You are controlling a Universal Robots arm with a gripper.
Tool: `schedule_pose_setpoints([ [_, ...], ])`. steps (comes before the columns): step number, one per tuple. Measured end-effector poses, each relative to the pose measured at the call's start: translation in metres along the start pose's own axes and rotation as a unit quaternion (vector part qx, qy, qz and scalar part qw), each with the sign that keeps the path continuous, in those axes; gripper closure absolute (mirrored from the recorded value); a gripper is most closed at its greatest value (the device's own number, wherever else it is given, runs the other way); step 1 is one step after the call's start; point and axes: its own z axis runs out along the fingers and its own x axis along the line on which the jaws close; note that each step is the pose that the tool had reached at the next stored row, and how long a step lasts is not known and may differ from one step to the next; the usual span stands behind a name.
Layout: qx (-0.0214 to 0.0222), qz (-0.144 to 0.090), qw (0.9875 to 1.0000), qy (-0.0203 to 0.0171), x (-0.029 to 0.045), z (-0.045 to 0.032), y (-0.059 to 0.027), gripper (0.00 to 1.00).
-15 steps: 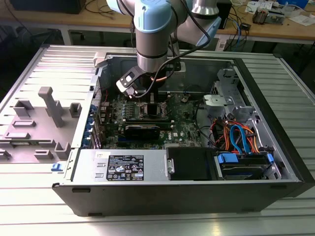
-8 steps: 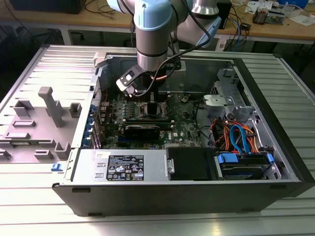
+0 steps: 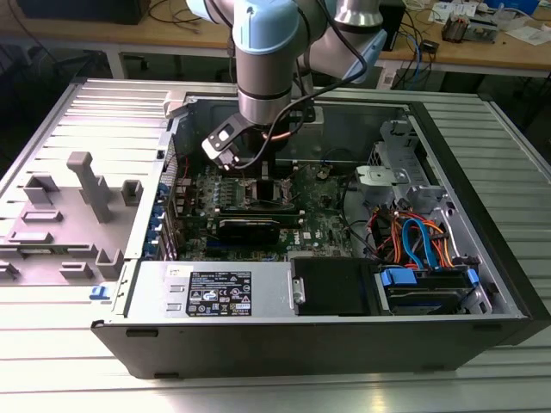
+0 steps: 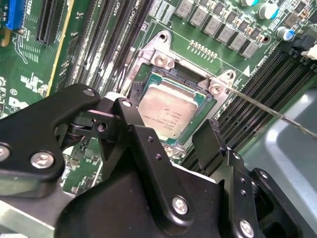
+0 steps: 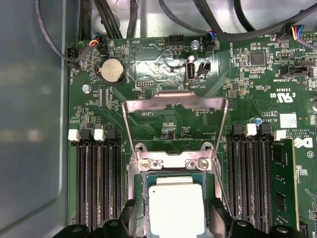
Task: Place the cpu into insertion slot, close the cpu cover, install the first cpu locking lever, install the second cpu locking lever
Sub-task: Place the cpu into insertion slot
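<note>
The cpu (image 5: 176,208) lay flat in the insertion slot (image 4: 173,77). My jaws stood spread, one to each side of it, gripping nothing, with a gap to the chip's edges. The cpu cover (image 5: 174,103) stood swung open off the slot, and a thin locking lever (image 4: 267,111) stuck out unlatched. Placing it well, I judged, meant keeping the jaws evenly clear so neither side dragged the chip askew; it had to sit square and level. In the exterior view, the computer case (image 3: 301,340) on the table (image 3: 258,387) held the power supply (image 3: 215,292) at seven o'clock, the motherboard (image 3: 331,219) at centre, and coloured cables (image 3: 413,241) at four o'clock.
</note>
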Motion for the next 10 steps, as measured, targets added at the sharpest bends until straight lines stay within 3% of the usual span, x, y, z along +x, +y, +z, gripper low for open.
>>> schedule_pose_setpoints([
  [10, 0.0000, 0.000, 1.0000, -0.0001, 0.0042, 0.0015, -0.0016, 0.31],
])
